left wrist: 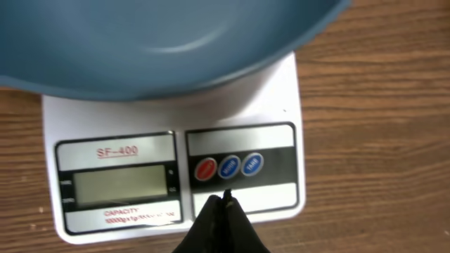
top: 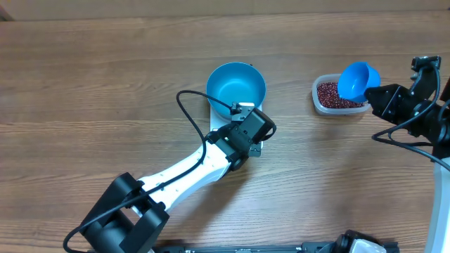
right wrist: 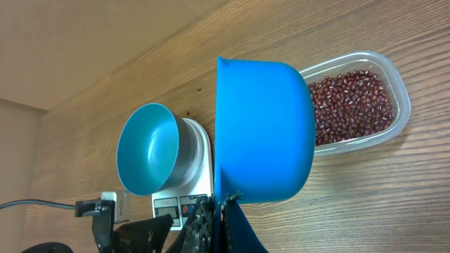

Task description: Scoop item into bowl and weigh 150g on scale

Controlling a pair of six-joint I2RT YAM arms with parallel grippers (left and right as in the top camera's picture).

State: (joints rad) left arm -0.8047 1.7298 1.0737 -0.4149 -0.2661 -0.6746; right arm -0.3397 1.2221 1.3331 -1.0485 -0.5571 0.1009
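Facing the front edge of the scale [left wrist: 70,119], scoop [top: 357,79] raised at right.
Open wood table [top: 84,84] fills the upper left; left gripper [left wrist: 223,202], fingers pressed together and empty, sits at centre below the bowl [top: 235,86] on the scale; right gripper [right wrist: 223,211] clamps the scoop over the tub [top: 320,107] edge, beans [top: 329,93] inside.

Even bright lighting, soft shadows, close bowl [left wrist: 162,42] blurred
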